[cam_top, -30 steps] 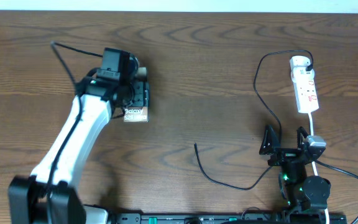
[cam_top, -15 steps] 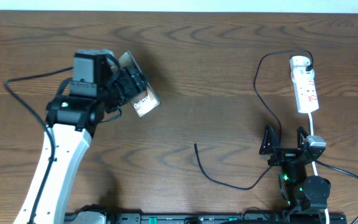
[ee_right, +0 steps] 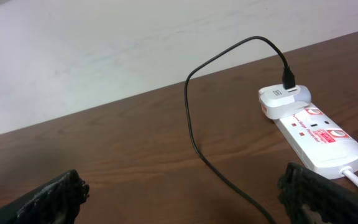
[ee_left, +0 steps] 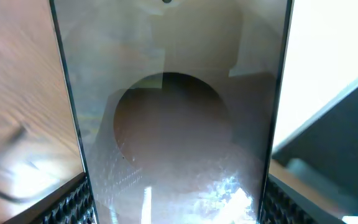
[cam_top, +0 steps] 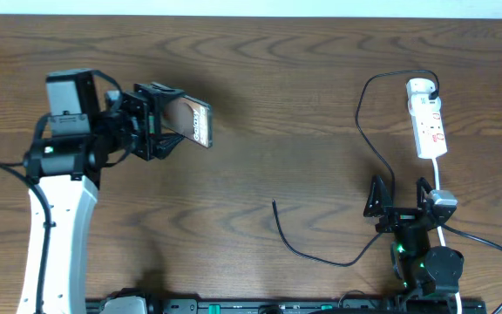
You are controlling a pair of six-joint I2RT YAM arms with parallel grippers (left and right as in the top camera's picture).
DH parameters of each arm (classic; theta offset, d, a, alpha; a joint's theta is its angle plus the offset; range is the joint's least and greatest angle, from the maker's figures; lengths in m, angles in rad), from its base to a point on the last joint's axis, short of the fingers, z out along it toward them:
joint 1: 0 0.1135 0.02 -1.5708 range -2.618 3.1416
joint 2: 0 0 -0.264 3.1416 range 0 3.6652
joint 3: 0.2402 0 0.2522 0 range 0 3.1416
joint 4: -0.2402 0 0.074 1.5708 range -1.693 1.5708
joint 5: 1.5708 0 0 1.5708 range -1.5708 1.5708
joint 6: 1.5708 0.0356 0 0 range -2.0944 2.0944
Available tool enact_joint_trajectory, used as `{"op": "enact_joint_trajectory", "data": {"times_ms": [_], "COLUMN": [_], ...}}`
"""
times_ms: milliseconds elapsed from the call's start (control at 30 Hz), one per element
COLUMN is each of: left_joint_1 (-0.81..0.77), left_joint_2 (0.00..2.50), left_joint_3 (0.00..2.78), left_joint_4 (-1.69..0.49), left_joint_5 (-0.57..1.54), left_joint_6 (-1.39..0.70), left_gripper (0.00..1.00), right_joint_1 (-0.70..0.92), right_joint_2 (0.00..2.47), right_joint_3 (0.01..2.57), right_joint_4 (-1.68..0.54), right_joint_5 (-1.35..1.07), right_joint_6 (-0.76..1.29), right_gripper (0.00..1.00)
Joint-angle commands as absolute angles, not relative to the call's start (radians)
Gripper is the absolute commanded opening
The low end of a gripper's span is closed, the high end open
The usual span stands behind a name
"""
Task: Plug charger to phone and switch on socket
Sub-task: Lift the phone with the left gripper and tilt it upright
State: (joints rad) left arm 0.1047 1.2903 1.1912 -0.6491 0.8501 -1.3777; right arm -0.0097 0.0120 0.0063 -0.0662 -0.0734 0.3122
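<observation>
Overhead shows the left pincer, gripping the phone, has swung it up and leftward, away from the charger, so plugging waits; right pincer gapes empty.

White socket with red marks, black charger, brown wood-grain table.

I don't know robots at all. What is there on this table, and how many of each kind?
Phone: 1
Charger cable: 1
Power strip: 1
Robot arms: 2
Total: 5
</observation>
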Motion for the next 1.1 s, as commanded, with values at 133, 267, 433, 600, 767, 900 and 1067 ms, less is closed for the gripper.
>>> {"op": "enact_joint_trajectory", "data": {"times_ms": [133, 267, 433, 600, 767, 900, 1067], "left_joint_1": [0.164, 0.167, 0.167, 0.167, 0.167, 0.167, 0.167], "left_joint_2": [1.275, 1.275, 1.275, 1.275, 1.275, 1.275, 1.275], "left_joint_3": [1.231, 1.231, 1.231, 1.231, 1.231, 1.231, 1.23], "left_joint_4": [-0.64, -0.629, -0.581, -0.581, -0.58, -0.581, -0.588], "left_joint_5": [1.065, 1.066, 1.063, 1.062, 1.062, 1.02, 0.859], "left_joint_6": [-1.661, -1.704, -1.708, -1.708, -1.695, -1.613, -1.28], "left_gripper": [0.07, 0.07, 0.07, 0.08, 0.08, 0.07, 0.07], "right_joint_1": [0.004, 0.004, 0.004, 0.004, 0.004, 0.004, 0.004], "right_joint_2": [0.006, 0.006, 0.006, 0.006, 0.006, 0.006, 0.006], "right_joint_3": [0.006, 0.006, 0.006, 0.006, 0.006, 0.006, 0.006], "right_joint_4": [-0.071, -0.071, -0.071, -0.071, -0.071, -0.071, -0.071], "right_joint_5": [-0.07, -0.07, -0.07, -0.07, -0.07, -0.07, -0.07], "right_joint_6": [0.321, 0.321, 0.321, 0.321, 0.321, 0.321, 0.321], "right_gripper": [0.99, 0.99, 0.99, 0.99, 0.99, 0.99, 0.99]}}
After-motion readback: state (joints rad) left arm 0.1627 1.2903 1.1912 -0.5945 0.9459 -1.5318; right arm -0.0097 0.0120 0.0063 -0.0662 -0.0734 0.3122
